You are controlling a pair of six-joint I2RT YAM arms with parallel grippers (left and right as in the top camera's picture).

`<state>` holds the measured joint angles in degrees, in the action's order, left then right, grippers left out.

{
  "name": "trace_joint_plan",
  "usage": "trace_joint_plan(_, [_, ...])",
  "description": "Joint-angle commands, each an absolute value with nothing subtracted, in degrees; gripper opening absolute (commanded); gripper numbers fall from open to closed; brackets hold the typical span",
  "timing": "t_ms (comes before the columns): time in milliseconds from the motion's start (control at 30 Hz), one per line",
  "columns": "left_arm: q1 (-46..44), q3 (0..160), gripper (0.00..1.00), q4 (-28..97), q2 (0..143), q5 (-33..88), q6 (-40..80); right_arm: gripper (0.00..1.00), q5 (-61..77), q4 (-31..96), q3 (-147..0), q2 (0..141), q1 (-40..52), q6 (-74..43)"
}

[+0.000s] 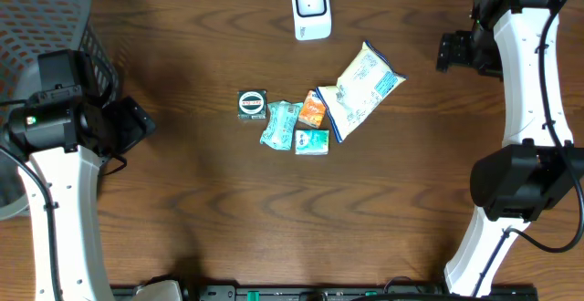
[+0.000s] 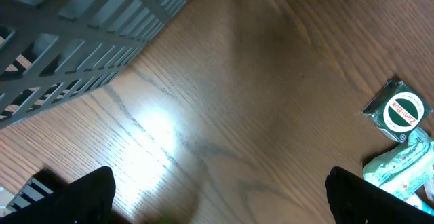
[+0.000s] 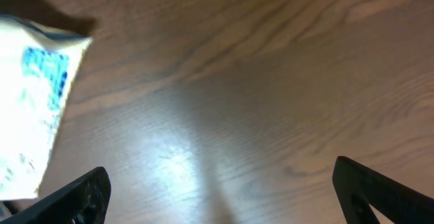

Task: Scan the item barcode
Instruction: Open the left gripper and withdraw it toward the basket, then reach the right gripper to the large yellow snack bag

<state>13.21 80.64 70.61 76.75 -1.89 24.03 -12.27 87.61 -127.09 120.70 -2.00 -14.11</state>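
**Fig.** Both arms stand wide of the work. Left gripper [image 2: 220, 200] and right gripper [image 3: 224, 197] have jaws spread and hold nothing. Items are bunched at the centre of the table [image 1: 182, 201]: white pouch [image 1: 360, 89], orange sachet [image 1: 313, 109], teal wrapper [image 1: 280, 124], green-label packet [image 1: 252, 104]. Scanner [image 1: 310, 9] sits at the far edge, apart. Risks: tight pile, so fingers may snag two pkts or shove neighbours; flat foil may slip; barcode side unseen and may face away from scanner.

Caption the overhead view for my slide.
Both open, left gripper and right gripper sit at opposite sides; packets cluster near the white scanner.
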Motion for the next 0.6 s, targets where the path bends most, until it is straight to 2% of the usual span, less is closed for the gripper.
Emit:
trace_joint_plan(0, [13.4, 80.5, 0.98, 70.9, 76.5, -2.8, 24.5, 0.99, -11.4, 85.9, -128.1, 119.7, -2.2, -15.5])
trace_joint_plan(167, [13.4, 80.5, 0.98, 70.9, 76.5, -2.8, 24.5, 0.99, 4.5, 86.8, -128.1, 119.7, -2.2, -15.4])
trace_joint_plan(400, [13.4, 80.5, 0.98, 70.9, 76.5, -2.8, 24.5, 0.99, 18.2, 86.5, -128.0, 119.9, -2.0, -15.4])
trace_joint_plan(567, [13.4, 80.5, 0.98, 70.9, 76.5, -2.8, 24.5, 0.99, 19.2, 86.5, -126.3, 119.9, 0.8, -13.3])
